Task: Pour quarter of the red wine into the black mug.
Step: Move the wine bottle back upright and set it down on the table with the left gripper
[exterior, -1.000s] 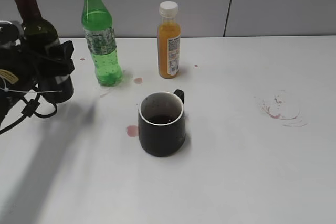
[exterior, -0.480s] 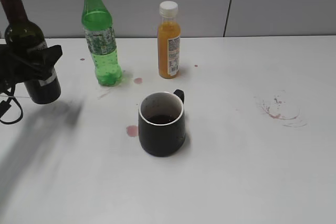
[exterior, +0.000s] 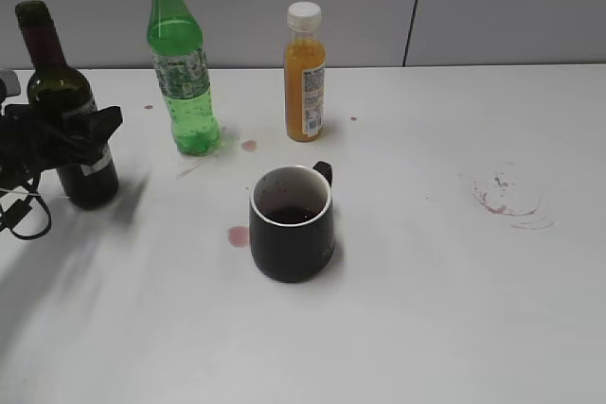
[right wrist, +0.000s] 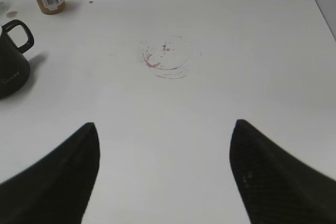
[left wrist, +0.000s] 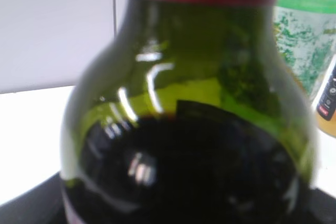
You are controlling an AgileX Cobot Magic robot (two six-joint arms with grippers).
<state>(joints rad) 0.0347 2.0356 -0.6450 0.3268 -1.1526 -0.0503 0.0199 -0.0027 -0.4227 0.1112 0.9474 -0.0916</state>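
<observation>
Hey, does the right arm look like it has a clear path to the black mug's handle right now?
Probably yes. The right gripper is open and empty, with bare table ahead of it, and the black mug at far left turns its handle to the open side.

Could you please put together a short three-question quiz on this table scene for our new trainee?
1. True or false: the black mug already holds some dark liquid.
2. Which bottle does the left gripper hold? A) green plastic bottle B) wine bottle C) orange juice bottle
3. In a word, how does the wine bottle stand?

Key
1. True: dark liquid shows at the mug's bottom.
2. B: the left gripper is shut on the wine bottle's body.
3. Upright, at the table's left edge.
</observation>
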